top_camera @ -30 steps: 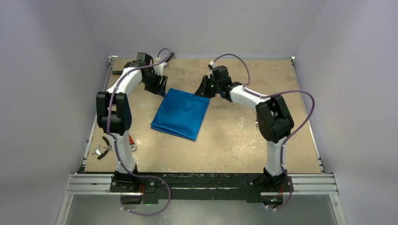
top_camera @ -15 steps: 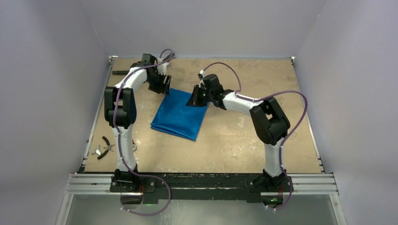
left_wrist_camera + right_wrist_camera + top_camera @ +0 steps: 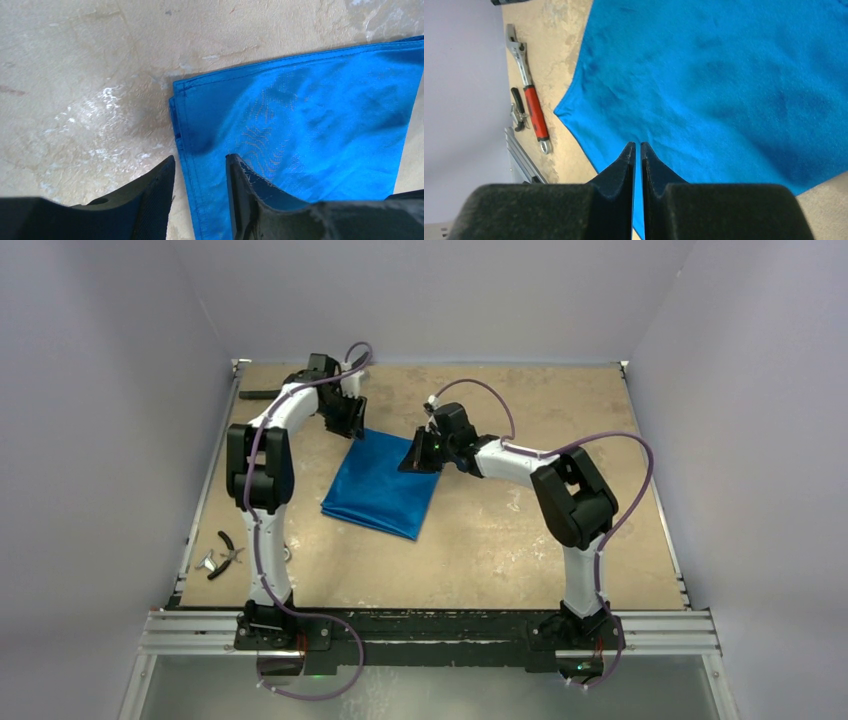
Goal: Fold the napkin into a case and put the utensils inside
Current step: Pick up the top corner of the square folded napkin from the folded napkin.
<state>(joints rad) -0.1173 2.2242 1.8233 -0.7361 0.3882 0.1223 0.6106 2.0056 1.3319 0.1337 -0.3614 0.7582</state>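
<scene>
So the blue napkin (image 3: 385, 483) is lying flat and folded on the desk (image 3: 520, 540), a bit left of the middle and closer to the far edge than the near one. The left gripper (image 3: 200, 162) is down at the napkin's far-left corner with its jaws clearly apart. The cloth's hemmed side edge runs right between the two fingers (image 3: 155, 195). The right gripper (image 3: 637, 146) is over the inner part of the napkin, jaws all but together with just a sliver of a gap. Honestly I can't tell if any cloth is actually pinched in there. Off by the desk's left edge, toward the near-left corner, there's a red-handled wrench (image 3: 531, 107) and black-handled pliers (image 3: 228, 552), well apart from the napkin.
</scene>
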